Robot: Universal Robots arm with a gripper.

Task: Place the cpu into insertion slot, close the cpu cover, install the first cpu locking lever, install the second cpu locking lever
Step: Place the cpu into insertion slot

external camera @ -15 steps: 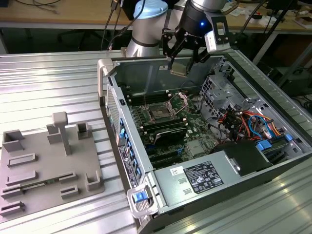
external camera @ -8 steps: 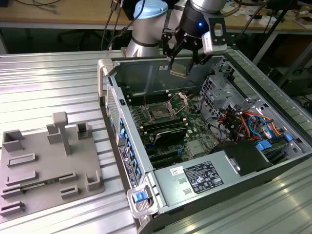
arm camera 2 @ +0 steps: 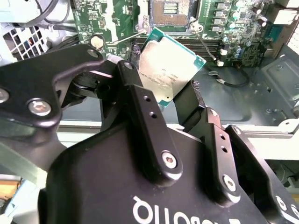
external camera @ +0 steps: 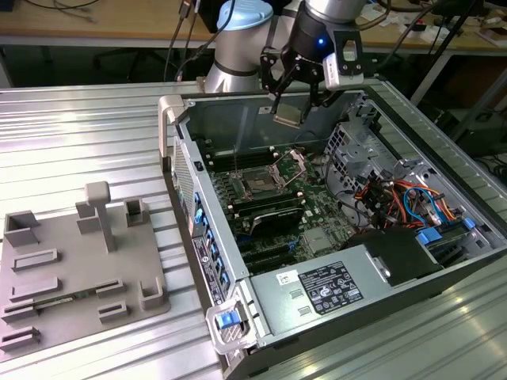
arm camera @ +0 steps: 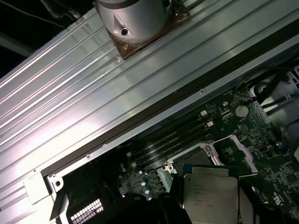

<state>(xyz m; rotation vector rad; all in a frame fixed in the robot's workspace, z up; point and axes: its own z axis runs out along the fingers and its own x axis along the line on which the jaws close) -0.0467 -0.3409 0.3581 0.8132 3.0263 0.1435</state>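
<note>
My gripper (external camera: 291,111) hangs over the back of the open computer case, shut on the cpu (external camera: 287,119). In the second wrist view the cpu (arm camera 2: 166,70) is a silver-topped square with a green edge, pinched tilted between the two black fingers (arm camera 2: 140,100). The first wrist view has the cpu (arm camera: 209,193) too. The insertion slot (external camera: 259,184) lies bare on the motherboard, below the gripper and toward the exterior view's left. It is also in the second wrist view as the insertion slot (arm camera 2: 169,11). The cpu cover (external camera: 297,162) stands swung up beside the slot.
The case's metal walls (external camera: 238,119) ring the motherboard. Long black memory slots (external camera: 269,207) run beside the socket. A drive cage with coloured cables (external camera: 396,198) and a power supply (external camera: 325,289) fill the exterior view's right. A grey fixture plate (external camera: 79,261) lies on the ribbed table.
</note>
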